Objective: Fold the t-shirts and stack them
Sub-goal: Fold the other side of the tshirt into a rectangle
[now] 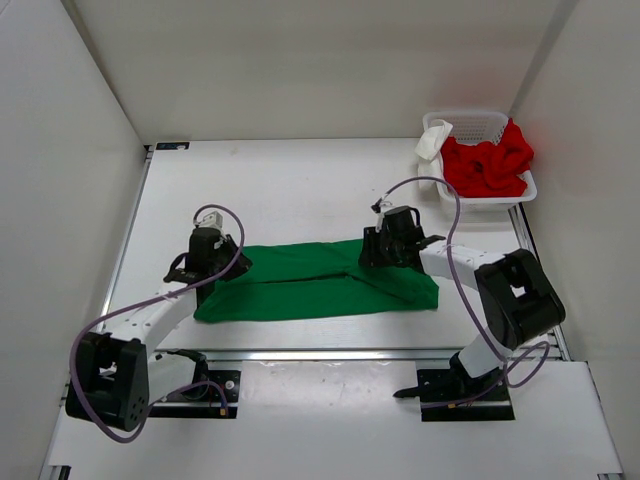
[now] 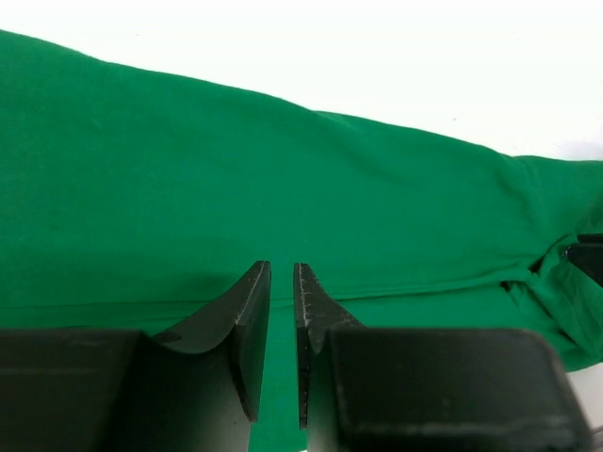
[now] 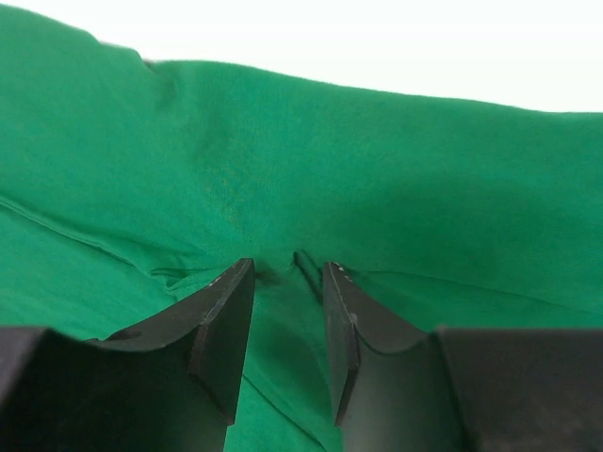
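The green t-shirt (image 1: 320,283) lies folded into a long strip across the middle of the table. My left gripper (image 1: 220,270) hovers just above its left end. In the left wrist view (image 2: 282,268) its jaws are almost together, with nothing in the thin gap. My right gripper (image 1: 374,256) is down on the strip's middle crease, right of centre. In the right wrist view (image 3: 287,266) its jaws stand narrowly apart around a puckered fold of green cloth (image 3: 377,169). The red t-shirt (image 1: 487,165) is bunched in the basket. The white t-shirt (image 1: 432,140) hangs over the basket's left rim.
The white mesh basket (image 1: 480,119) stands at the table's back right corner. White walls close in the table on the left, back and right. The arm bases (image 1: 190,388) and cables sit along the near edge.
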You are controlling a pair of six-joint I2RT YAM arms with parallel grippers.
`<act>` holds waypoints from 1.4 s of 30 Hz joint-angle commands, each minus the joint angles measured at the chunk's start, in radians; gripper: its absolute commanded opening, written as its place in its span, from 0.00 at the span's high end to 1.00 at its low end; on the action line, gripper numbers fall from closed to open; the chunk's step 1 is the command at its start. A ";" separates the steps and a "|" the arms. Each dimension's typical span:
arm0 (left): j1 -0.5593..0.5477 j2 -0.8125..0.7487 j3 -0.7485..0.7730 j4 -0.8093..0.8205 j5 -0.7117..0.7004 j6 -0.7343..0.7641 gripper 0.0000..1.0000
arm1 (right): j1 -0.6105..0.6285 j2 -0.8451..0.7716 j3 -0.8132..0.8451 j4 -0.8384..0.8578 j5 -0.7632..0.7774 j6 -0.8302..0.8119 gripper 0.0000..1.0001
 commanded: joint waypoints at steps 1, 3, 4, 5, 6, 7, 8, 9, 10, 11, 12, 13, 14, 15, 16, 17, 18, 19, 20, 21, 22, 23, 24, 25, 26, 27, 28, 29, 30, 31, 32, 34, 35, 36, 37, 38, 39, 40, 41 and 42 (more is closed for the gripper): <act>-0.009 -0.010 -0.014 0.022 -0.014 0.015 0.73 | 0.027 -0.004 0.019 0.018 0.044 -0.025 0.68; -0.013 -0.009 -0.020 0.030 -0.014 0.015 0.73 | 0.025 -0.028 -0.014 0.032 0.046 -0.005 0.78; -0.015 -0.009 -0.029 0.034 -0.006 0.015 0.73 | 0.028 -0.045 -0.019 0.043 0.035 0.001 0.84; -0.013 -0.006 -0.034 0.034 -0.009 0.009 0.74 | 0.022 -0.062 -0.036 0.049 0.035 0.013 0.88; -0.012 -0.009 -0.040 0.036 -0.012 0.009 0.73 | 0.025 -0.074 -0.056 0.053 0.037 0.027 0.91; -0.015 -0.013 -0.037 0.036 -0.011 0.006 0.73 | 0.025 -0.106 -0.066 0.052 0.038 0.021 0.96; -0.012 -0.021 -0.043 0.041 -0.014 0.009 0.73 | 0.036 -0.132 -0.088 0.044 0.056 0.029 0.98; -0.015 -0.016 -0.040 0.039 -0.009 0.006 0.73 | 0.047 -0.142 -0.103 0.040 0.066 0.036 0.99; -0.013 -0.023 -0.032 0.041 -0.011 0.009 0.73 | 0.062 -0.169 -0.119 0.024 0.075 0.047 1.00; -0.016 -0.018 -0.027 0.041 -0.011 0.003 0.73 | 0.065 -0.194 -0.126 0.018 0.083 0.053 1.00; -0.022 -0.013 -0.021 0.036 -0.006 0.003 0.73 | 0.071 -0.217 -0.146 -0.005 0.086 0.074 1.00; -0.021 -0.010 -0.020 0.041 -0.014 0.006 0.73 | 0.071 -0.232 -0.154 -0.016 0.089 0.085 1.00; -0.033 -0.006 -0.014 0.044 -0.009 -0.001 0.73 | 0.096 -0.255 -0.186 -0.031 0.098 0.116 1.00; -0.033 -0.007 -0.012 0.050 -0.012 -0.006 0.73 | 0.112 -0.263 -0.183 -0.048 0.116 0.124 0.99; -0.041 0.005 -0.008 0.051 -0.012 -0.003 0.74 | 0.125 -0.283 -0.191 -0.052 0.132 0.136 0.99; -0.052 0.016 -0.006 0.054 -0.011 -0.006 0.73 | 0.151 -0.293 -0.208 -0.060 0.139 0.157 0.98; -0.053 0.019 -0.006 0.062 -0.006 -0.012 0.73 | 0.157 -0.301 -0.215 -0.068 0.133 0.189 0.98; -0.058 0.026 -0.007 0.064 -0.012 -0.015 0.73 | 0.166 -0.312 -0.221 -0.063 0.129 0.200 0.97; -0.062 0.031 -0.009 0.070 -0.001 -0.021 0.73 | 0.185 -0.321 -0.238 -0.066 0.129 0.225 0.96; -0.059 0.030 -0.015 0.074 -0.001 -0.023 0.73 | 0.209 -0.330 -0.255 -0.053 0.135 0.248 0.96; -0.061 0.028 -0.014 0.076 0.009 -0.024 0.74 | 0.232 -0.335 -0.266 -0.051 0.139 0.274 0.94; -0.058 0.027 -0.008 0.076 -0.001 -0.024 0.73 | 0.244 -0.346 -0.264 -0.049 0.142 0.285 0.91; -0.053 0.027 -0.012 0.071 -0.001 -0.026 0.73 | 0.264 -0.355 -0.277 -0.052 0.141 0.302 0.90; -0.047 0.020 -0.006 0.074 0.009 -0.018 0.73 | 0.272 -0.370 -0.287 -0.040 0.141 0.325 0.84; -0.049 0.014 -0.003 0.070 0.009 -0.018 0.73 | 0.284 -0.395 -0.301 -0.022 0.112 0.319 0.71; -0.044 0.017 0.002 0.064 0.009 -0.020 0.74 | 0.283 -0.410 -0.303 -0.026 0.091 0.317 0.64; -0.038 0.016 0.005 0.065 0.011 -0.014 0.73 | 0.269 -0.424 -0.292 -0.046 0.066 0.309 0.64; -0.036 0.013 0.002 0.062 0.014 -0.021 0.73 | 0.269 -0.430 -0.288 -0.054 0.060 0.305 0.64; -0.039 0.014 0.011 0.064 0.014 -0.024 0.73 | 0.246 -0.453 -0.266 -0.093 0.070 0.291 0.67; -0.042 0.016 0.009 0.062 0.012 -0.026 0.73 | 0.219 -0.461 -0.248 -0.118 0.075 0.264 0.69; -0.049 0.019 0.023 0.058 0.011 -0.023 0.73 | 0.200 -0.490 -0.238 -0.131 0.084 0.254 0.72; -0.056 0.022 0.028 0.061 0.006 -0.027 0.73 | 0.145 -0.510 -0.243 -0.132 0.100 0.233 0.78; -0.065 0.037 0.034 0.070 0.006 -0.037 0.73 | 0.096 -0.501 -0.248 -0.111 0.087 0.221 0.85; -0.076 0.046 0.032 0.074 0.005 -0.035 0.73 | 0.071 -0.496 -0.251 -0.106 0.081 0.219 0.88; -0.090 0.056 0.048 0.076 -0.004 -0.041 0.72 | 0.026 -0.470 -0.255 -0.089 0.086 0.207 0.92; -0.107 0.078 0.052 0.080 -0.015 -0.034 0.73 | -0.017 -0.453 -0.252 -0.070 0.078 0.198 0.92; -0.111 0.108 0.061 0.084 -0.017 -0.041 0.73 | -0.030 -0.417 -0.245 -0.062 0.055 0.185 0.95; -0.115 0.121 0.071 0.091 -0.006 -0.041 0.73 | -0.033 -0.380 -0.226 -0.071 0.043 0.190 0.98; -0.113 0.144 0.072 0.103 0.017 -0.049 0.73 | -0.004 -0.358 -0.206 -0.077 0.047 0.176 0.98; -0.108 0.164 0.071 0.104 0.028 -0.052 0.73 | 0.017 -0.332 -0.202 -0.092 0.056 0.177 1.00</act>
